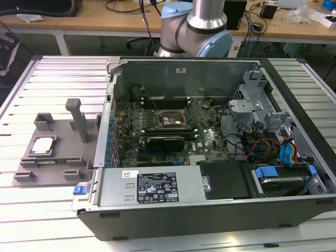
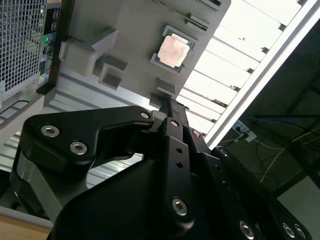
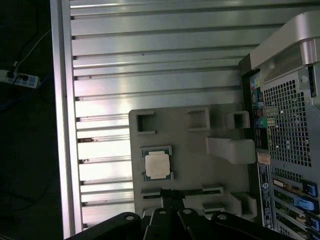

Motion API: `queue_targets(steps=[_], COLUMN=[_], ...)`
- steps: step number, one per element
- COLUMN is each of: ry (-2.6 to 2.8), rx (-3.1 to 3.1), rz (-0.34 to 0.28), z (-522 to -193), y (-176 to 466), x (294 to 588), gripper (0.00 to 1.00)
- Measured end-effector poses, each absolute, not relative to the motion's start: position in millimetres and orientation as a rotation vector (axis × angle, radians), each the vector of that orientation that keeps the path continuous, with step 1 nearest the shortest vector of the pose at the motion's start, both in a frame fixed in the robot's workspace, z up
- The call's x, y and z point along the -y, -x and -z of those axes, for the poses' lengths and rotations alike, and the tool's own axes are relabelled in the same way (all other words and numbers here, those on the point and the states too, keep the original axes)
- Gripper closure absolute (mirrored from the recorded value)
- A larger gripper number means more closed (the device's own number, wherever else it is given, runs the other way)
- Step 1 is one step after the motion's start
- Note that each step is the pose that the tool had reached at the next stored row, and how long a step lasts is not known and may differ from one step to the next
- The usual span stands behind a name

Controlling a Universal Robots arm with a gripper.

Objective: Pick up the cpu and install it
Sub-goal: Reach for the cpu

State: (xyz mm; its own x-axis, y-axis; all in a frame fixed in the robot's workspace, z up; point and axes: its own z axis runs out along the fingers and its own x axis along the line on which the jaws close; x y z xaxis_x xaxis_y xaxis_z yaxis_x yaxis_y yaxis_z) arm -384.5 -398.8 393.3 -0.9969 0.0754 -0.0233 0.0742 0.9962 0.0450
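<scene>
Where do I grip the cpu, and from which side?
Come straight down from above: the cpu lies flat, top plate up, in a recess of the grey tray. Pinch two opposite edges, probably the pair without raised lips.

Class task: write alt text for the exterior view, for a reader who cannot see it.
The cpu lies in a grey tray on a slatted metal table, to the exterior view's left of an open computer case. The robot arm rises behind the case.
</scene>
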Motion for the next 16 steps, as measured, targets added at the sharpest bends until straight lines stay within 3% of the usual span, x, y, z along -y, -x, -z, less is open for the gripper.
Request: queue_targets(steps=[16], ry=[-0.117], rx=[-3.114], rz=[-0.069], z=[-393], y=[404], x=[399], gripper=[0.89])
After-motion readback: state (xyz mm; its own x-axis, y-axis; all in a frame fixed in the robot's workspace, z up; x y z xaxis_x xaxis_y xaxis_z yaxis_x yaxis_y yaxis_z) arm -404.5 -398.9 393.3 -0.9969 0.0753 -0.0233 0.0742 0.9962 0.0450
